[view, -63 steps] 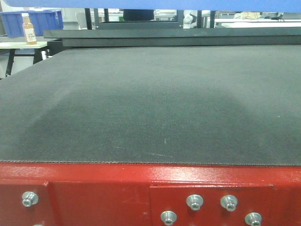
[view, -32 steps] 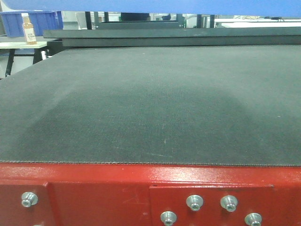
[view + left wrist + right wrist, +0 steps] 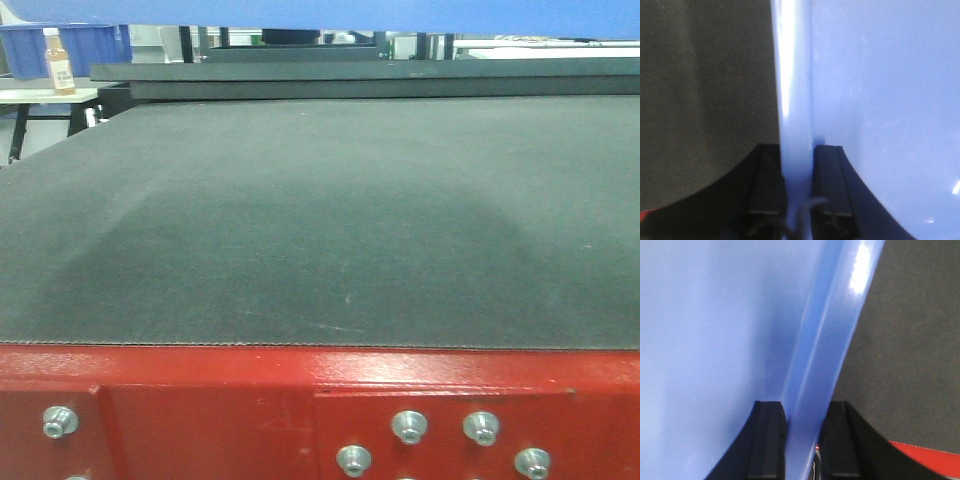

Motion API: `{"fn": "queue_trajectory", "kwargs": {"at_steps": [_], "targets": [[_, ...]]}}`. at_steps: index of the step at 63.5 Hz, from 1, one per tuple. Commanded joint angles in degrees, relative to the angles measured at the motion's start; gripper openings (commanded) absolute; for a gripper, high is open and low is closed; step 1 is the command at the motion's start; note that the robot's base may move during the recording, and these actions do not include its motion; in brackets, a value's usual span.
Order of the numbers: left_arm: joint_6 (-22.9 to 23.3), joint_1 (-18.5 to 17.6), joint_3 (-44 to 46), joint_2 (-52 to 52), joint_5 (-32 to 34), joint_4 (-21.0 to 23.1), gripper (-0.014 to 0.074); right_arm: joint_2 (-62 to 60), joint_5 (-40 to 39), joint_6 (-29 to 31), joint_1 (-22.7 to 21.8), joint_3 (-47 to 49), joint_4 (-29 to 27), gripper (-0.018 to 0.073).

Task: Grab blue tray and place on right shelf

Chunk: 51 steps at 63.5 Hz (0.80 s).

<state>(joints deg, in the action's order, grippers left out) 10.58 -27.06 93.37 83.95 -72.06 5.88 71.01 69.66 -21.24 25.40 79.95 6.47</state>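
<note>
The blue tray (image 3: 320, 12) shows as a blue band along the top edge of the front view, held above the table. In the left wrist view my left gripper (image 3: 797, 165) is shut on the tray's left rim (image 3: 795, 100), one finger outside and one inside; the pale tray floor (image 3: 890, 100) fills the right. In the right wrist view my right gripper (image 3: 802, 420) is shut on the tray's right rim (image 3: 830, 340), with the tray floor (image 3: 705, 340) to the left. The right shelf is out of view.
A red-framed table (image 3: 200, 400) with a dark mat (image 3: 320, 220) lies below. A second dark surface (image 3: 380, 75) stands behind it. At back left, a small bottle (image 3: 60, 65) stands before a darker blue bin (image 3: 90, 45).
The blue band of the tray has come slightly lower into the top of the front view, and the scene has shifted a little.
</note>
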Motion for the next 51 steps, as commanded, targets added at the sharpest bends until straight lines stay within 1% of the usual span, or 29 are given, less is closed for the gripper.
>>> {"fn": "queue_trajectory", "kwargs": {"at_steps": [1,19,32,51], "targets": [[-0.91,-0.56,2.00,-1.82,-4.63,-0.25,-0.0048,-1.37,-1.72,2.51,-0.30,1.39,2.61,0.0057],[-0.91,-0.56,2.00,-1.82,-4.63,-0.25,-0.0048,-1.37,-1.72,2.51,-0.30,1.39,2.61,0.0057],[-0.91,-0.56,2.00,-1.82,-4.63,2.28,-0.0048,-1.37,-1.72,2.51,-0.30,1.39,2.61,0.0057],[-0.91,-0.56,2.00,-1.82,-4.63,3.78,-0.0048,-1.37,-1.72,2.51,-0.30,1.39,2.61,0.0057]]}}
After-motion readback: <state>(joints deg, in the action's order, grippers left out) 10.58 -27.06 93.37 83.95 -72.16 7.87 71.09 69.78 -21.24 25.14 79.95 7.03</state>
